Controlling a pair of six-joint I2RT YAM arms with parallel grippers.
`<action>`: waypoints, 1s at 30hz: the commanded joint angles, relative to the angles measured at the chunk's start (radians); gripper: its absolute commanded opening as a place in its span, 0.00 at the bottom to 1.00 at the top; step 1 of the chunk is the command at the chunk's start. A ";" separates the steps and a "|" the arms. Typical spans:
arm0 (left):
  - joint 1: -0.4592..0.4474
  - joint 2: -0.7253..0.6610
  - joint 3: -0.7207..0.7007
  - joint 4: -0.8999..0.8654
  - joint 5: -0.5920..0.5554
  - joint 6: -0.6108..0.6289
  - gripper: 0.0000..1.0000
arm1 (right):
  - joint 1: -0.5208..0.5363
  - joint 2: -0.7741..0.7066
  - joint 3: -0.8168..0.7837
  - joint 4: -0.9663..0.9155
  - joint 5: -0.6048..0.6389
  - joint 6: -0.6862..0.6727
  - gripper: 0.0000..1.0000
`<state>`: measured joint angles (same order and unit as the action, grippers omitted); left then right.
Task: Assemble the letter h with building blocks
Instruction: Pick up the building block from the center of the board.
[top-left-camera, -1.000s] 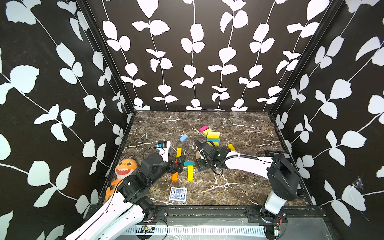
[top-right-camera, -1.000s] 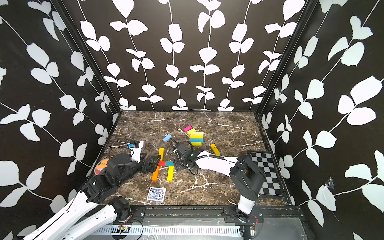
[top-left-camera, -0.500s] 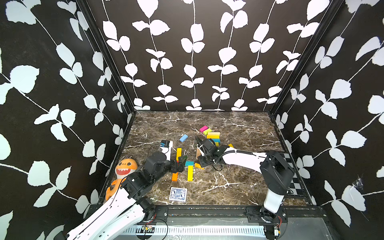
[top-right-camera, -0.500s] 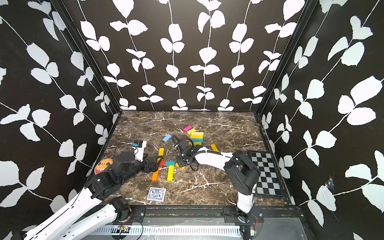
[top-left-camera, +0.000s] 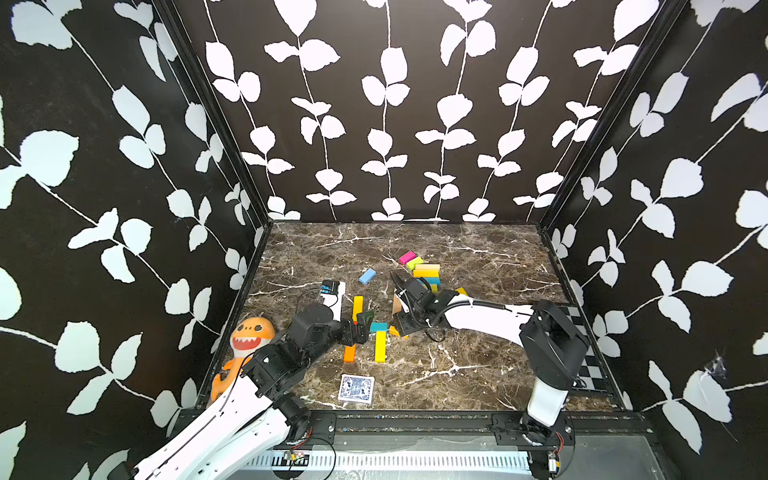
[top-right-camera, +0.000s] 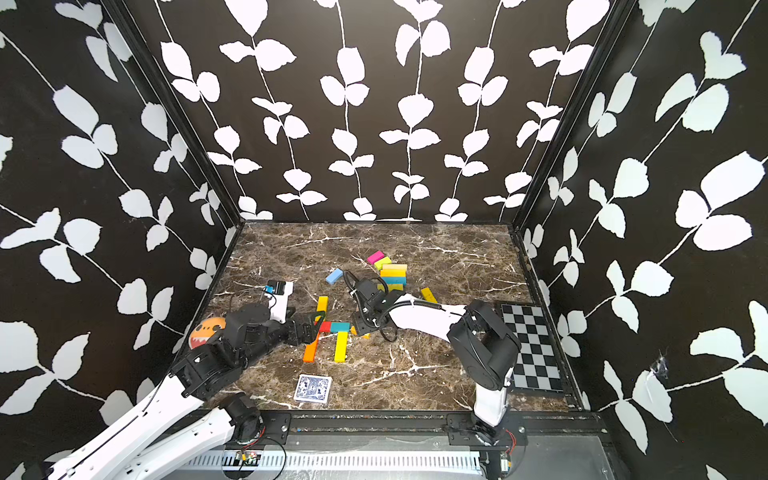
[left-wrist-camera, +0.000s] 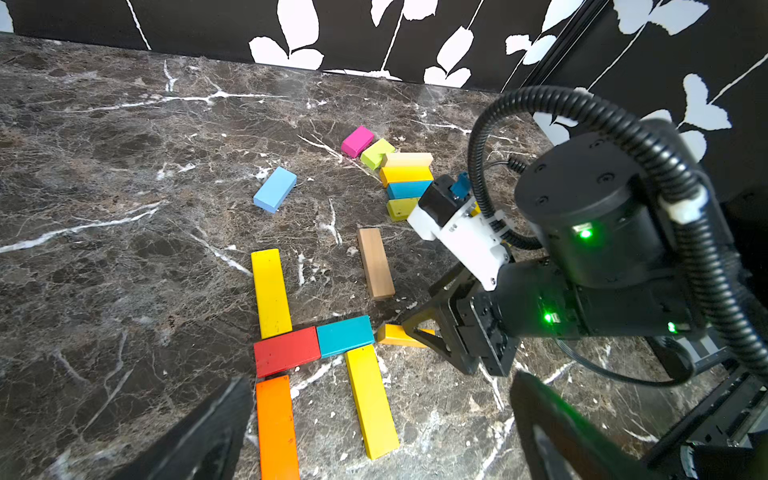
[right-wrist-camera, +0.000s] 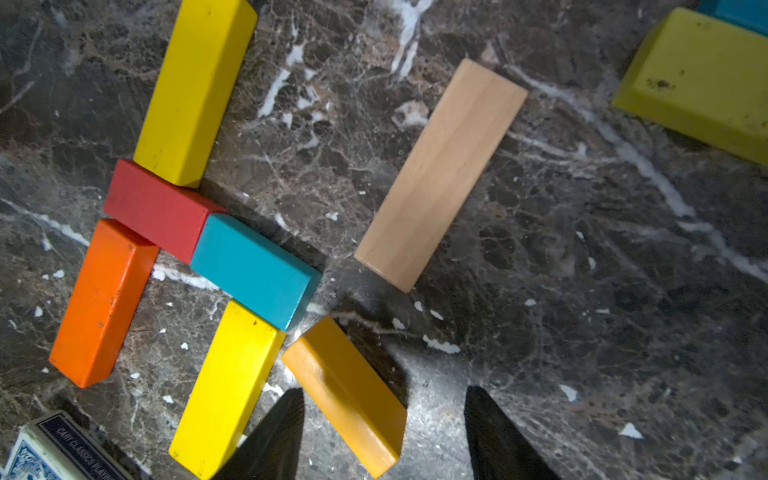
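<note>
My left gripper gapes wide high above the flat orange wooden brick in the h's stem. The red wooden brick and teal wooden brick form its bar mid-table. My right gripper stands parted around a loose amber wooden brick, probably to clear it.

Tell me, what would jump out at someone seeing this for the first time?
Probably the bright blocks laid flat in an h-like figure in the middle of the brown marble table, with the left arm and right arm stretched toward it from the near edge. Then the orange shark plush by the left wall, and the black walls patterned with white leaves.
</note>
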<state>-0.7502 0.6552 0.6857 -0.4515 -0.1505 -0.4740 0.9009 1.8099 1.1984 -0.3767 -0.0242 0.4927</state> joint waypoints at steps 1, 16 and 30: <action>0.002 0.003 0.025 0.000 -0.009 0.010 0.99 | 0.026 -0.041 0.012 -0.016 0.065 -0.026 0.62; 0.001 0.003 0.025 0.005 -0.007 0.010 0.99 | 0.029 0.062 0.107 -0.110 0.198 -0.030 0.56; 0.002 0.007 0.020 0.008 -0.017 0.014 0.99 | 0.104 0.060 0.092 -0.158 0.249 -0.078 0.56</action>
<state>-0.7502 0.6666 0.6857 -0.4507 -0.1558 -0.4732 0.9825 1.8977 1.2911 -0.5045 0.1871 0.4362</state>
